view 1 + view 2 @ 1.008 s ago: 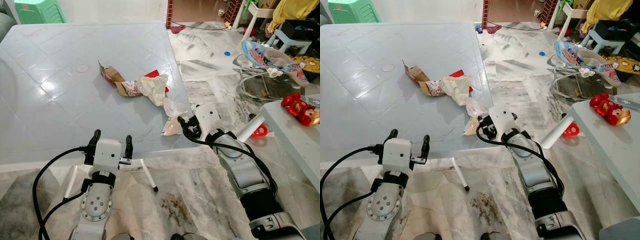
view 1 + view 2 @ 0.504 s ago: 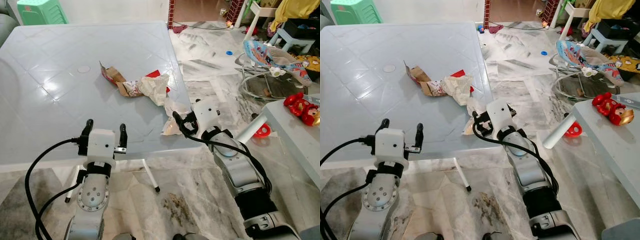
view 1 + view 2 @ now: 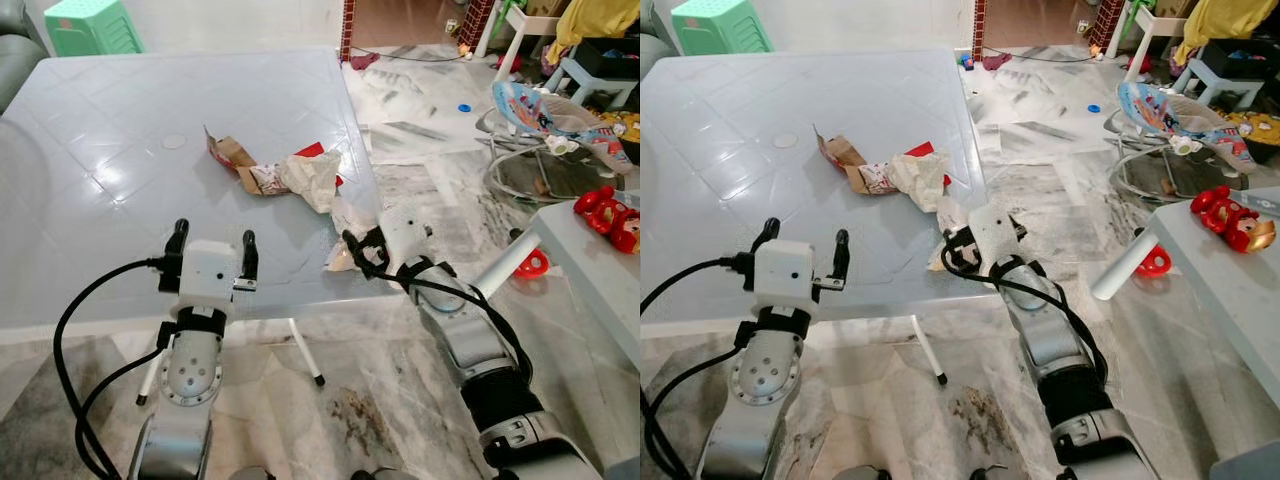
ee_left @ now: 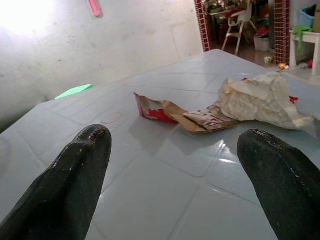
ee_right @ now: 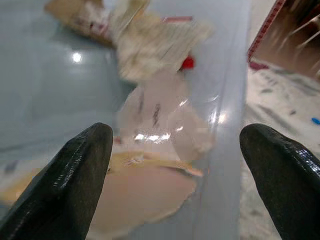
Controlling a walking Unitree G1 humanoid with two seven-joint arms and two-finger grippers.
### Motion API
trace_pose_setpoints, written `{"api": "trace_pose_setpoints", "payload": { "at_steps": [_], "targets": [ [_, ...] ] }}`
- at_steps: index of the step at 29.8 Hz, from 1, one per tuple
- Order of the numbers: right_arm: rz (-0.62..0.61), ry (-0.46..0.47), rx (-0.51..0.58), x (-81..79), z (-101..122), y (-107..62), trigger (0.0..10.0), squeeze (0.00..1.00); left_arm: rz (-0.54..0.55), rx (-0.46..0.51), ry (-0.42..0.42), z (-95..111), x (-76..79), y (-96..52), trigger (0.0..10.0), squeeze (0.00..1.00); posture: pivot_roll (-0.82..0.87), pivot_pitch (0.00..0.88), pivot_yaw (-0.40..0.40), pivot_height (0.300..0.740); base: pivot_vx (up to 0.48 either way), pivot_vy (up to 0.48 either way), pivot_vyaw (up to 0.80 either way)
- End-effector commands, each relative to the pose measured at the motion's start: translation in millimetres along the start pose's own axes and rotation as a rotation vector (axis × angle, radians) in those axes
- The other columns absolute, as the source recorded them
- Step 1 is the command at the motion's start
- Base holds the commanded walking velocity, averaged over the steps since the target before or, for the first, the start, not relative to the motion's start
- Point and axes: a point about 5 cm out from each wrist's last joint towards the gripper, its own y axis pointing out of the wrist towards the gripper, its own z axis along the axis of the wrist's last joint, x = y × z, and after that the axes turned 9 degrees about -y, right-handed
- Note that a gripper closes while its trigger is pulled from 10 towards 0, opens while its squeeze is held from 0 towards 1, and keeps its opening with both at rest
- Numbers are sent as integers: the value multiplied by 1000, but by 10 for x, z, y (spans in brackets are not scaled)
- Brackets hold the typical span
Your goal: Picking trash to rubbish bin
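Observation:
On the pale blue table (image 3: 100,120) lie a torn brown-and-red cardboard wrapper (image 3: 232,158) and a crumpled white paper (image 3: 310,178) beside it. A clear plastic wrapper (image 3: 345,232) with a yellowish piece (image 5: 145,190) under it rests at the table's right edge. My right gripper (image 3: 362,243) is open right at that plastic, which lies between its fingers (image 5: 75,170) in the right wrist view. My left gripper (image 3: 214,234) is open and empty over the table's front edge, facing the cardboard (image 4: 165,111) and the paper (image 4: 260,95).
A green stool (image 3: 85,25) stands beyond the table's far left corner. To the right are a baby bouncer (image 3: 545,115), a red ring toy (image 3: 530,265) on the marble floor, and a second pale table (image 3: 590,290) carrying a red toy (image 3: 605,215).
The camera has shifted slightly. My left gripper has risen over the table's front edge. My right gripper has edged closer to the clear plastic wrapper. Both stay open.

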Motion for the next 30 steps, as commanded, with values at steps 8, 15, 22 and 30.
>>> {"api": "trace_pose_setpoints", "payload": {
  "at_steps": [8, 15, 22, 30],
  "targets": [
    [43, -38, -7, -43, 9, 115, 10000, 0, 33, -24, 19, -17, -45, -123, 10000, 0, 118, 118, -64, 740, 0, 0, 0],
    [74, -54, -66, -168, -85, 193, 10000, 0, 26, -15, 33, 23, -20, -132, 10000, 0, 130, 137, -66, 740, 0, 0, 0],
    [106, -55, -100, -238, -134, 224, 10000, 0, 35, -24, 39, 22, -47, -161, 10000, 0, 136, 141, -70, 740, 0, 0, 0],
    [152, -14, -110, -301, -162, 239, 0, 0, 36, -27, 37, 29, -27, -162, 10000, 0, 133, 142, -72, 740, 0, 0, 0]
  ]
}}
